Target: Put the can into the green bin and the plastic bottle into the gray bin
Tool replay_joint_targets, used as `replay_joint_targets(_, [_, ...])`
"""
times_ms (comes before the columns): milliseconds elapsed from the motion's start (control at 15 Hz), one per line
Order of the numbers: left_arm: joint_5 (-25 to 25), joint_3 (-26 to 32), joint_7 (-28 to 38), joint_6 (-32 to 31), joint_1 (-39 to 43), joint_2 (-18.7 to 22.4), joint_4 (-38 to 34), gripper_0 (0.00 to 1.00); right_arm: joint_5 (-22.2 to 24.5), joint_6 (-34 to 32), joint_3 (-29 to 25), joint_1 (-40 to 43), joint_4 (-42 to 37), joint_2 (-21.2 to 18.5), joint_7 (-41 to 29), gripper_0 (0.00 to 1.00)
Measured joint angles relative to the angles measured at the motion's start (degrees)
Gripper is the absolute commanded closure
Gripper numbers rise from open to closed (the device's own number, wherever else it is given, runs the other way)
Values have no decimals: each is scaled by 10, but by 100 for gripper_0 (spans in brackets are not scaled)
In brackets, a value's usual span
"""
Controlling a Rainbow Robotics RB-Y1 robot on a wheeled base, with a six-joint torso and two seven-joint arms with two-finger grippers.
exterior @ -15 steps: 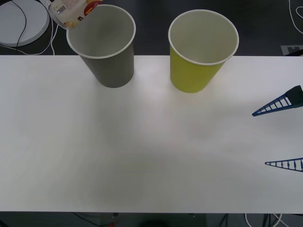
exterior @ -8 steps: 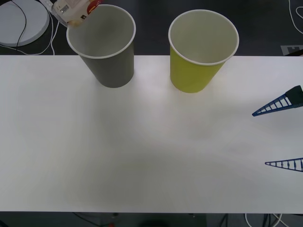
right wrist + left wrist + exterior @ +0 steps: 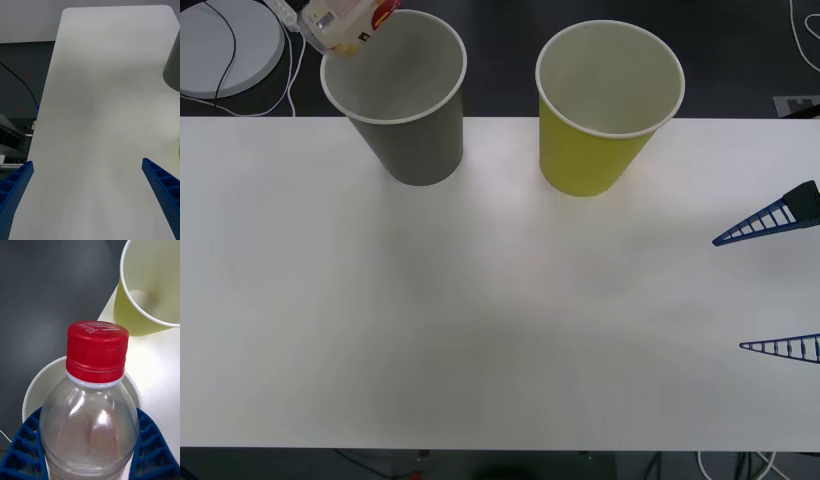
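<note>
Left wrist view shows you the left end effector (image 3: 90,450) clamped on the plastic bottle (image 3: 90,420), with a blue ribbed finger (image 3: 24,450) pressed against each side of the clear body and the red cap (image 3: 97,350) pointing away from the wrist. Just beyond the cap you see the white rim of the gray bin (image 3: 32,393), so the bottle hangs over that bin's opening, tilted. Farther off from your left end effector, the green bin (image 3: 150,288) stands upright on the white surface (image 3: 157,363).

From the front, you find the plastic bottle (image 3: 345,22) at the far left edge of the gray bin (image 3: 395,95), above its rim, with the green bin (image 3: 605,105) beside the gray one but not touching it.

Your right end effector (image 3: 770,285) sits spread wide at the right side of the surface (image 3: 480,320), well apart from both bins, with nothing between its fingers (image 3: 161,191).
</note>
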Motion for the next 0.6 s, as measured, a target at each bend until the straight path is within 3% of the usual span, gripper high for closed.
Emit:
replay_joint_targets(200, [24,0,3,13,0,0,19,0,0,0,0,0,0,0,0,0])
replay_joint_targets(600, [26,0,4,14,0,0,21,0,0,0,0,0,0,0,0,0])
